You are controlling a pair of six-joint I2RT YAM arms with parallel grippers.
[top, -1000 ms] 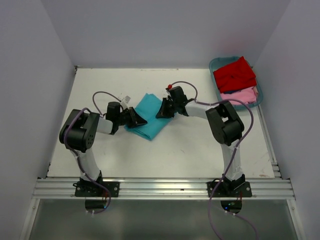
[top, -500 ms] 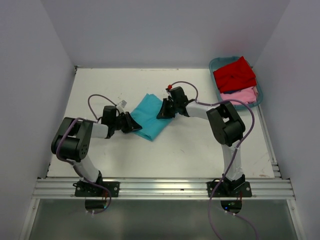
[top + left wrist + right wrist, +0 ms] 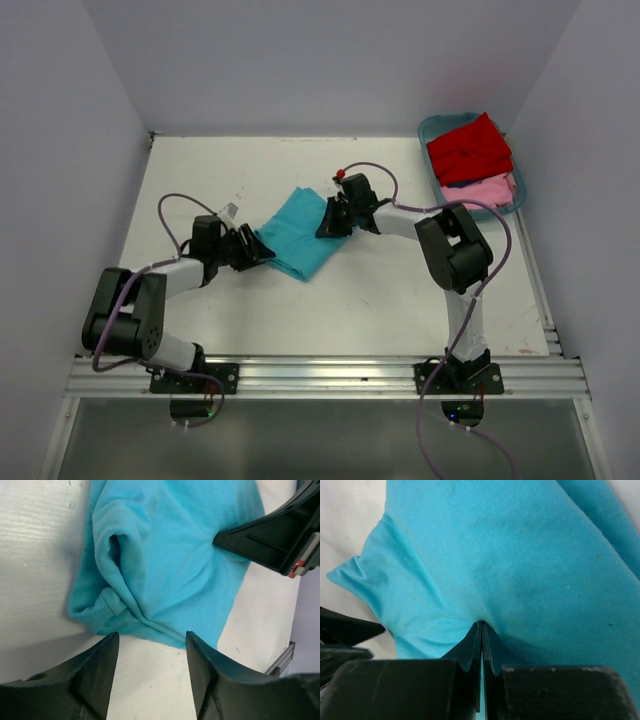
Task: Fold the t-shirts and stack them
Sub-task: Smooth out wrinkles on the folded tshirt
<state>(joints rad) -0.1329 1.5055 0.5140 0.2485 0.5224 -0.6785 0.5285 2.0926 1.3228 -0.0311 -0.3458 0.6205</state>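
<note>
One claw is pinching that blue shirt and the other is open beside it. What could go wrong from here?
1. The right gripper has its jaws shut on only a thin pinch well in from the edge of the turquoise shirt. A pull could let the cloth slip out, or drag the whole bundle askew.
2. The left gripper is open and just off the cloth, so nothing pins the bunched, wrinkled end nearest it. That fold may fall open if the shirt is moved.
</note>
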